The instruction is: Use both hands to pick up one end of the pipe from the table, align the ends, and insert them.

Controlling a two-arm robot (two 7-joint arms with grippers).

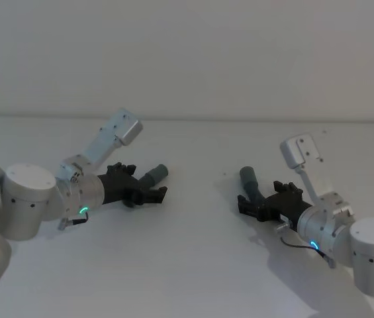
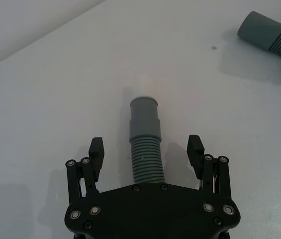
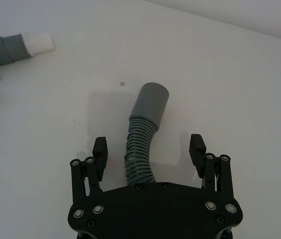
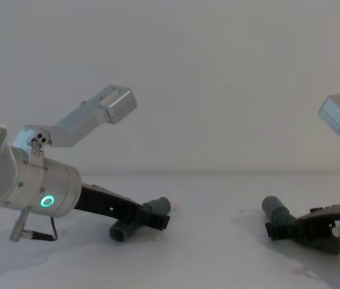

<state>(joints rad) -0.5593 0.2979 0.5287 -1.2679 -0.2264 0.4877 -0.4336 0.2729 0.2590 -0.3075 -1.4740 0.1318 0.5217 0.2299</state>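
L end effector (image 2: 145,143) astride pipe (image 2: 145,117) (R (image 3: 148,143) too)

Under the left palm: we lose the rear of the short hose (image 2: 146,164) beneath the palm of the left pincer (image 2: 145,143).
Tip: in the left wrist view the white tip (image 2: 144,84) nearly melts into the bench (image 2: 41,99), and we cannot trace its outline.
Under the right palm: the ribbed hose (image 3: 139,149) runs beneath the right pincer (image 3: 149,147), its rear hidden.
Far hoses: each wrist view's edge cuts off the other arm's hose.
Head view contact: too small for us to tell.
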